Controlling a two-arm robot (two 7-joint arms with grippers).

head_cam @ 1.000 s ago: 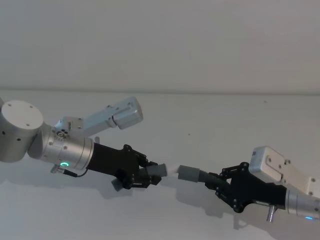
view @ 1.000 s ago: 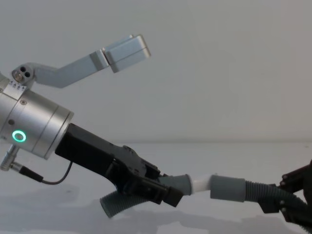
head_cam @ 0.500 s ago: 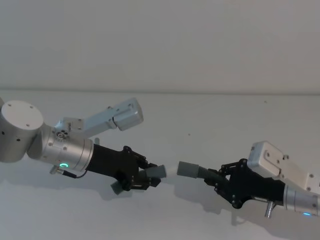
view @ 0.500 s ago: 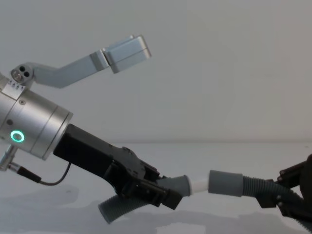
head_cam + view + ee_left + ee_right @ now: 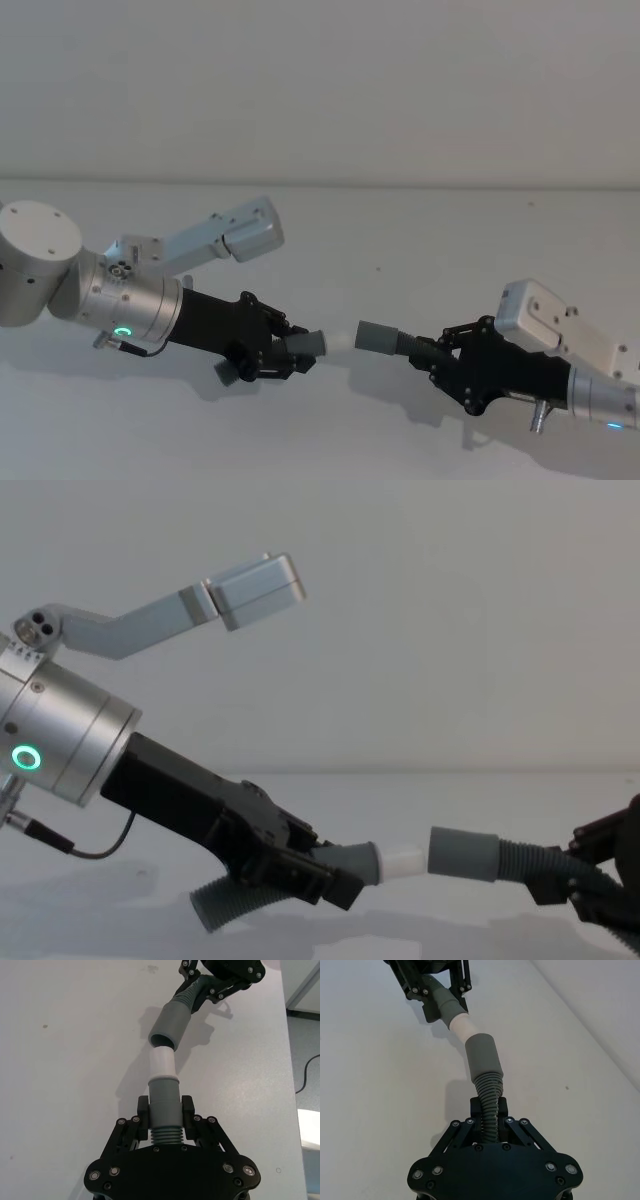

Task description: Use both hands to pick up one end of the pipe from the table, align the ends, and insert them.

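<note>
Left gripper (image 5: 164, 1110) clamped on white-tipped cuff (image 5: 164, 1102), right gripper (image 5: 489, 1110) clamped on ribbed hose (image 5: 489, 1097) behind open-mouthed cuff (image 5: 483, 1057), both pieces held above white table (image 5: 400, 230), white tip (image 5: 403, 860) at cuff mouth, not inserted.

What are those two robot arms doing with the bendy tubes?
Each black gripper holds one piece of dark grey ribbed hose above the white table. The left gripper holds the piece with the white-tipped cuff; the right gripper holds the piece with the wide open cuff. The white tip sits at the open mouth, not yet pushed in.
</note>
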